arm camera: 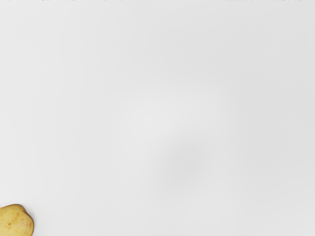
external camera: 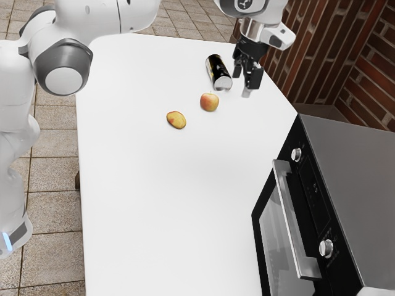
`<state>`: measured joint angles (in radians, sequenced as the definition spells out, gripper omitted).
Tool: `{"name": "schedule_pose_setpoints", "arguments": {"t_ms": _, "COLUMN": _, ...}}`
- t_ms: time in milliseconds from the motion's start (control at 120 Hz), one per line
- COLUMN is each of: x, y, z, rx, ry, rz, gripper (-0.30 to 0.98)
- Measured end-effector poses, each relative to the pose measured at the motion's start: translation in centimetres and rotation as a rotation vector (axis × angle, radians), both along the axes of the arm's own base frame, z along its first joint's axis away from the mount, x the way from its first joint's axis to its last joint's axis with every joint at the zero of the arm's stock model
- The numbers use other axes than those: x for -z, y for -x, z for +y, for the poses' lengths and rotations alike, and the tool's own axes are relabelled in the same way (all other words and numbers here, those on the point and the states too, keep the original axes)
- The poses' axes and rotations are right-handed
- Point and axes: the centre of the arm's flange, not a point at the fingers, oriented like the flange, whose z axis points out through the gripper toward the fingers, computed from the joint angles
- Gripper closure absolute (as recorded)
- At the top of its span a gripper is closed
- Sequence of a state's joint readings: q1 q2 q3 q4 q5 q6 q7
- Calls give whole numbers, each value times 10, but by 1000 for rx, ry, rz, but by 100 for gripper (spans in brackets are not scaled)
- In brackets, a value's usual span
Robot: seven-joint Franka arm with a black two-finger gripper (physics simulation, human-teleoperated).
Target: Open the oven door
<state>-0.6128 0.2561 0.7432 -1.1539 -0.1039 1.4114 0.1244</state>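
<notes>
High in the exterior view, my gripper (external camera: 244, 81) hangs over the table's far end, its two fingers apart and nothing held between them. The oven (external camera: 358, 160) stands well away from it at the exterior view's lower right. Its glass-fronted door (external camera: 274, 243) looks closed, lying against the black front. A long silver handle (external camera: 294, 225) runs along the door's upper edge, beside the panel with two round knobs.
Near the gripper lie a dark can (external camera: 218, 71), an apple (external camera: 209, 102) and a yellow potato (external camera: 176, 119) on the white table (external camera: 166, 197). The potato (arm camera: 15, 221) also appears in the wrist view. Brick walls stand behind the oven.
</notes>
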Motion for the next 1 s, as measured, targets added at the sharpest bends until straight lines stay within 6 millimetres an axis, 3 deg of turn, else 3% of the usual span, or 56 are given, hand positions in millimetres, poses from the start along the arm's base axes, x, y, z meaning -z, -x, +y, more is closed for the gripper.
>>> {"name": "schedule_pose_setpoints", "arguments": {"t_ms": 217, "x": -2, "y": -1, "z": 9, "rx": -4, "ry": 18, "rz": -10, "gripper": 0}}
{"name": "schedule_pose_setpoints", "arguments": {"t_ms": 250, "x": -18, "y": 6, "z": 9, "rx": 8, "ry": 24, "rz": -40, "gripper": 0}}
{"name": "schedule_pose_setpoints", "arguments": {"t_ms": 283, "x": -48, "y": 18, "z": 4, "rx": 57, "ry": 34, "rz": -101, "gripper": 0}}
{"name": "schedule_pose_setpoints", "arguments": {"t_ms": 325, "x": -85, "y": 33, "z": -37, "rx": 228, "ry": 52, "rz": -196, "gripper": 0}}
{"name": "schedule_pose_setpoints", "arguments": {"t_ms": 408, "x": -108, "y": 51, "z": -146, "rx": 563, "ry": 3, "rz": -284, "gripper": 0}}
{"name": "schedule_pose_setpoints", "arguments": {"t_ms": 458, "x": -112, "y": 60, "z": -184, "rx": 690, "ry": -49, "rz": -308, "gripper": 0}}
{"name": "schedule_pose_setpoints", "arguments": {"t_ms": 508, "x": -118, "y": 72, "z": -208, "rx": 790, "ry": -87, "rz": -328, "gripper": 0}}
{"name": "schedule_pose_setpoints", "arguments": {"t_ms": 567, "x": -116, "y": 82, "z": -229, "rx": 890, "ry": -129, "rz": -334, "gripper": 0}}
{"name": "schedule_pose_setpoints", "arguments": {"t_ms": 650, "x": -88, "y": 90, "z": -256, "rx": 1034, "ry": -177, "rz": -314, "gripper": 0}}
{"name": "schedule_pose_setpoints", "arguments": {"t_ms": 692, "x": -75, "y": 96, "z": -264, "rx": 1099, "ry": -196, "rz": -316, "gripper": 0}}
{"name": "schedule_pose_setpoints", "arguments": {"t_ms": 817, "x": -64, "y": 129, "z": -283, "rx": 1283, "ry": -260, "rz": -386, "gripper": 0}}
{"name": "schedule_pose_setpoints", "arguments": {"t_ms": 1000, "x": -27, "y": 126, "z": -314, "rx": 1460, "ry": -327, "rz": -449, "gripper": 0}}
